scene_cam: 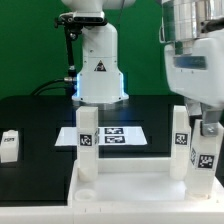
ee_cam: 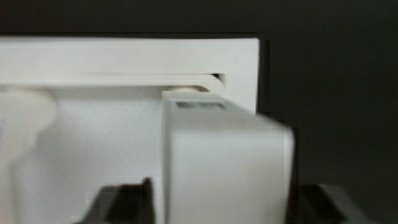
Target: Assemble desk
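Exterior view: desk top (scene_cam: 130, 192) is lying at the near table edge, with three legs standing upright on it: left leg (scene_cam: 87, 140), back right leg (scene_cam: 180, 135), front right leg (scene_cam: 207, 158). Loose leg (scene_cam: 10, 144) is sitting on the black table at the exterior view's left, well apart from the top. Marker board (scene_cam: 112, 135) is lying just behind the top. Gripper (scene_cam: 207, 128) is hanging over the front right leg. In the wrist view that leg is filling the space between the jaws, and I cannot tell if they are gripping or released. Looks roughly three quarters done, with the fourth leg not yet fitted; whether the third is fully seated is unclear.
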`<move>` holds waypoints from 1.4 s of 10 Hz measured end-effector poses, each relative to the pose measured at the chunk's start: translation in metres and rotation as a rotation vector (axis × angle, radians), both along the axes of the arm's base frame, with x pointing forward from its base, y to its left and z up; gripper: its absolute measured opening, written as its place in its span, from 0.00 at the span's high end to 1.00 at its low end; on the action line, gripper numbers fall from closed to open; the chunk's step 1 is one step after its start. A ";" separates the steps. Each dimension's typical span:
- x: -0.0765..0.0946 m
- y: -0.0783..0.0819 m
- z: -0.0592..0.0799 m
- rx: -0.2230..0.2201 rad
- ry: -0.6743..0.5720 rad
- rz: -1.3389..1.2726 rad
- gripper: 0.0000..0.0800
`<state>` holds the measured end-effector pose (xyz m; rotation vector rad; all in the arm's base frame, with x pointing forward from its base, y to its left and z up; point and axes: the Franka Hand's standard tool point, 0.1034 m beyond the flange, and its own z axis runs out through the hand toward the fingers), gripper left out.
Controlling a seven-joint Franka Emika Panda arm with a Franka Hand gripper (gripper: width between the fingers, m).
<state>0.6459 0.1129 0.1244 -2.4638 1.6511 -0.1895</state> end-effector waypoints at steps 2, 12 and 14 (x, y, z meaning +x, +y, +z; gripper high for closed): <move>-0.002 0.000 -0.001 -0.024 -0.001 0.107 0.23; 0.001 -0.009 -0.003 -0.087 -0.018 0.298 0.64; -0.001 -0.014 -0.004 -0.043 0.003 0.051 0.64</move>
